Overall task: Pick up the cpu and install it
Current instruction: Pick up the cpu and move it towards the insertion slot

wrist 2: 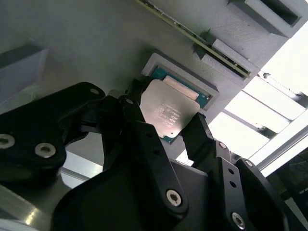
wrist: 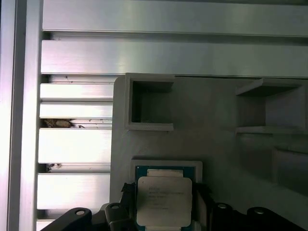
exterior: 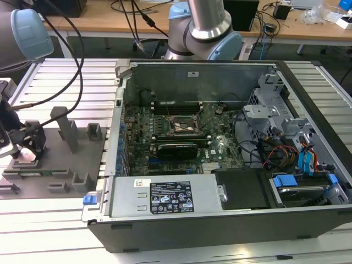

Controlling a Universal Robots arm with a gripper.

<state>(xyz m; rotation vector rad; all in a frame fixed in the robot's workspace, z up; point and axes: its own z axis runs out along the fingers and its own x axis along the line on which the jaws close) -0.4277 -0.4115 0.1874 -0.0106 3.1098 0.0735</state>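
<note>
As the gripper (wrist 2: 167, 115) clasps it — cpu (wrist 2: 169, 109) (silver-topped) at fixture (wrist 2: 96, 38).

arm (exterior: 204, 16): silver tube, pale-blue caps (exterior: 26, 25) | tool (wrist 2: 166, 118): black, silver screws (wrist 2: 172, 196)

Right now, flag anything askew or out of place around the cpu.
Nothing stands out. The cpu sits square with its pocket in the grey holder, and the gripper straddles it. Whether it is gripped yet, I cannot tell.

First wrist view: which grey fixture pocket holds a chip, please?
The shallow pocket by the end effector holds the silver-topped cpu; the deep one lies empty.
</note>
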